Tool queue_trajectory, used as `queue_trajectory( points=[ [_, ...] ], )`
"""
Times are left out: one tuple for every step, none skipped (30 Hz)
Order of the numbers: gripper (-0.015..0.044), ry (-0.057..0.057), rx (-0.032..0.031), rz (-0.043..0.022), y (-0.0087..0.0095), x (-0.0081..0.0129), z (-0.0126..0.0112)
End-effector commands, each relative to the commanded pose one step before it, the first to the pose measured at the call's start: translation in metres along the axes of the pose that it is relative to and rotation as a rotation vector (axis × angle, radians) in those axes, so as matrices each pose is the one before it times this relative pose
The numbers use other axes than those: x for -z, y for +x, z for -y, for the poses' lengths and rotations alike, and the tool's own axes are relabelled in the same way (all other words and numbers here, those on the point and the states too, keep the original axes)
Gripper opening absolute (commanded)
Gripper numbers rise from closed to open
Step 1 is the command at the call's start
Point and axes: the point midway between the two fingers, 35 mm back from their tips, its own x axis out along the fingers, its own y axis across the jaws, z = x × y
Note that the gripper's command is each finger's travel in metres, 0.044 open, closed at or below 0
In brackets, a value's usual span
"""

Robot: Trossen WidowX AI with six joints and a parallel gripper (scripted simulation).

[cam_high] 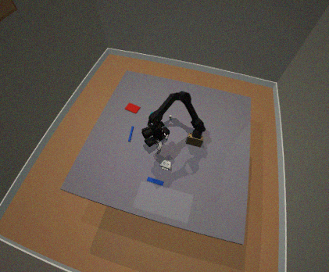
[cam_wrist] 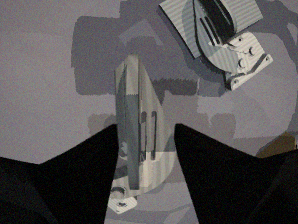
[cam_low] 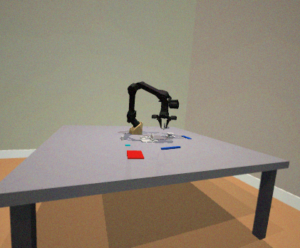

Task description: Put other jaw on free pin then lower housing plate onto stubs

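My gripper (cam_high: pixel 159 147) (cam_low: pixel 164 127) (cam_wrist: pixel 147 130) is shut on a pale, slotted jaw (cam_low: pixel 164 123) (cam_wrist: pixel 131 102), held upright above the table. In the wrist view the base (cam_wrist: pixel 256 61) lies beyond the fingers at upper right, with raised round studs and the other jaw (cam_wrist: pixel 214 52) on it; which pin is free cannot be told. The base also shows in the exterior view (cam_low: pixel 147 141), while the arm hides it in the top view. A white housing plate (cam_high: pixel 166 164) (cam_low: pixel 169 135) lies on the table apart from the base; a white corner with a hole shows below the held jaw in the wrist view.
One blue bar (cam_high: pixel 130 134) (cam_low: pixel 170 147) and another blue bar (cam_high: pixel 155 181) (cam_low: pixel 186 137) lie on the table. A red square (cam_high: pixel 133 108) (cam_low: pixel 135 155) and a small teal piece (cam_high: pixel 151 113) (cam_low: pixel 127 145) lie farther off. A small white thing (cam_high: pixel 170 116) is near the arm.
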Motion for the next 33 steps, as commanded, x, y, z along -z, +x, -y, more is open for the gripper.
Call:
queue_trajectory(
  points=[
    [0.0134, -0.0552, -0.00166, 0.00365, -0.0023, -0.01039, 0.01024],
    [0.0134, -0.012, -0.00041, -0.0001, -0.00026, -0.00235, 0.00233],
    [0.0134, -0.012, -0.00039, -0.00008, -0.00024, -0.00229, 0.00238],
    [0.0134, -0.012, -0.00036, -0.00006, -0.00023, -0.00224, 0.00243],
    [0.0134, -0.012, -0.00033, -0.00004, -0.00021, -0.00218, 0.00248],
    [0.0134, -0.012, -0.0003, -0.00001, -0.0002, -0.00213, 0.00252],
    [0.0134, -0.0119, -0.00027, 0.0, -0.00018, -0.00207, 0.00257],
    [0.0134, -0.0119, -0.00024, 0.00002, -0.00017, -0.00201, 0.00261],
    [0.0134, -0.0121, -0.00021, 0.00004, -0.00016, -0.00199, 0.0027],
    [0.0134, -0.0121, -0.00018, 0.00006, -0.00014, -0.00193, 0.00274],
    [0.0134, -0.0121, -0.00015, 0.00007, -0.00013, -0.00186, 0.00278],
    [0.0134, -0.0121, -0.00011, 0.00009, -0.00011, -0.0018, 0.00282],
    [0.0134, -0.0121, -0.00008, 0.0001, -0.0001, -0.00173, 0.00286],
    [0.0134, -0.0121, -0.00004, 0.00011, -0.00008, -0.00166, 0.00289],
    [0.0134, -0.0121, -0.00001, 0.00012, -0.00007, -0.0016, 0.00293],
    [0.0134, -0.0121, 0.00003, 0.00013, -0.00005, -0.00153, 0.00296],
    [0.0134, -0.0121, 0.00006, 0.00014, -0.00004, -0.00146, 0.00299],
    [0.0134, -0.0121, 0.0001, 0.00015, -0.00002, -0.00139, 0.00302],
    [0.0134, -0.0121, 0.00013, 0.00015, -0.00001, -0.00132, 0.00304],
    [0.0134, -0.0121, 0.00017, 0.00016, 0.0, -0.00125, 0.00307],
    [0.0134, -0.0121, 0.00021, 0.00016, 0.00002, -0.00118, 0.00309],
    [0.0134, -0.012, 0.00025, 0.00016, 0.00003, -0.0011, 0.00311],
    [0.0134, -0.012, 0.00028, 0.00016, 0.00004, -0.00103, 0.00313],
    [0.0134, -0.012, 0.00032, 0.00016, 0.00006, -0.00096, 0.00315],
    [0.0134, -0.012, 0.00036, 0.00016, 0.00007, -0.00088, 0.00317],
    [0.0134, -0.012, 0.0004, 0.00015, 0.00008, -0.00081, 0.00318],
    [0.0134, -0.012, 0.00043, 0.00015, 0.0001, -0.00074, 0.00319],
    [0.0134, -0.012, 0.00047, 0.00014, 0.00011, -0.00066, 0.00321],
    [0.0134, -0.012, 0.00051, 0.00013, 0.00012, -0.00059, 0.00321],
    [0.0134, -0.012, 0.00055, 0.00012, 0.00014, -0.00051, 0.00322],
    [0.0134, -0.012, 0.00058, 0.00011, 0.00015, -0.00044, 0.00323],
    [0.0134, -0.012, 0.00062, 0.0001, 0.00016, -0.00036, 0.00323],
    [0.0134, -0.012, 0.00066, 0.00009, 0.00017, -0.00029, 0.00323]
  ],
)
